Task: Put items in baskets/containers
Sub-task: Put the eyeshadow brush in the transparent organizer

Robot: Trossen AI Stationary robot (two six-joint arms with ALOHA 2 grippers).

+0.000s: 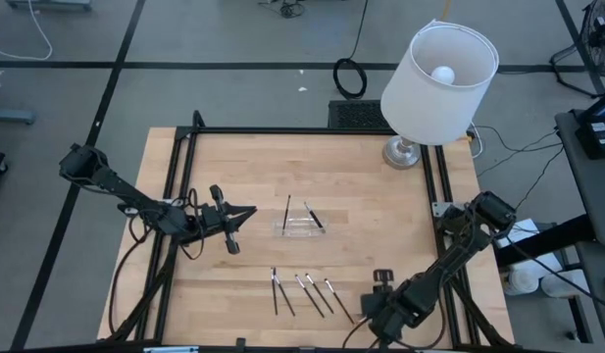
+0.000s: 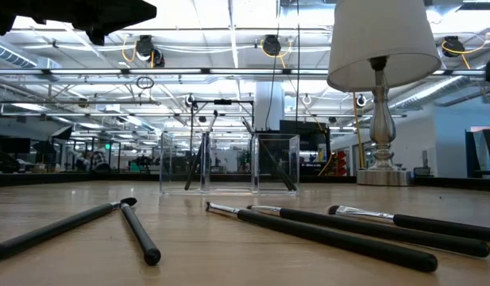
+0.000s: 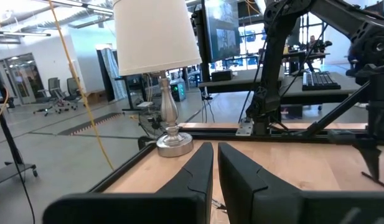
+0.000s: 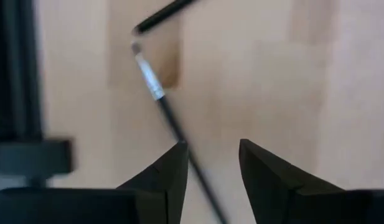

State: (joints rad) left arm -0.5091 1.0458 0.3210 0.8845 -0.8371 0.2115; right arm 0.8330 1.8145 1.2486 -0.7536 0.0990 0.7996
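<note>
On the wooden table (image 1: 361, 206), right fingers (image 4: 173, 174) gape empty over a stick (image 4: 170, 121); left fingers (image 3: 198, 171) nearly closed, empty.

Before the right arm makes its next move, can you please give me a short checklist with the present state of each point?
1. Right gripper open: ok, fingers apart above the table.
2. Right gripper empty: ok, one stick lies on the wood beside its fingers, not gripped.
3. Clear tray upright at the table centre: ok, sticks lean inside.
4. Loose sticks waiting on the near side: ok, several apart.
5. Left gripper away from the tray: ok, beside it, fingers nearly together.
6. Lamp outside the path: ok, far corner.
</note>
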